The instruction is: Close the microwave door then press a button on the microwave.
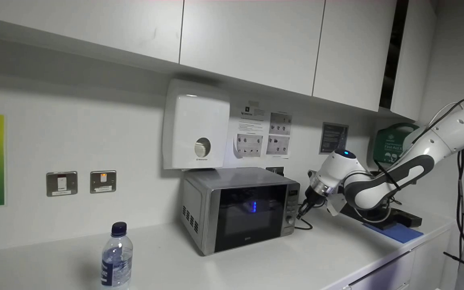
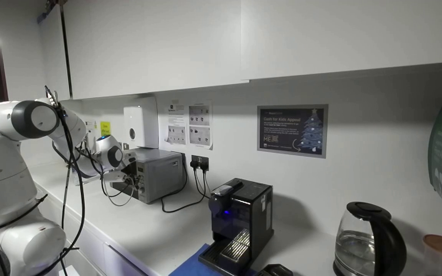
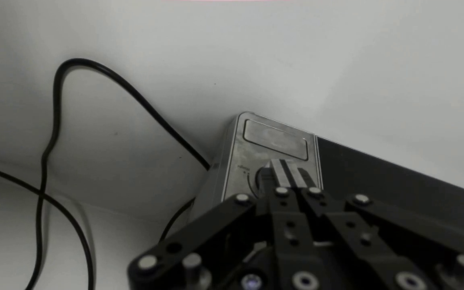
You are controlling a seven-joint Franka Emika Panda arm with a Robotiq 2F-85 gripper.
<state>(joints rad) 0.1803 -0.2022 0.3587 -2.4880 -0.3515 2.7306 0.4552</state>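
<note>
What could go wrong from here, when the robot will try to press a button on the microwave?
The shut gripper covers part of the dial in the wrist view, so a push may turn it by mistake; contact is unclear. The rectangular panel near the dial may be the door release; pressing it might pop open the microwave door, which looks shut. A hard push might also slide the microwave on the counter.

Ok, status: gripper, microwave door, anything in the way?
Gripper shut, at the control strip; contact unclear. Microwave door looks closed. No obstacle seen; dial partly hidden in wrist view.
</note>
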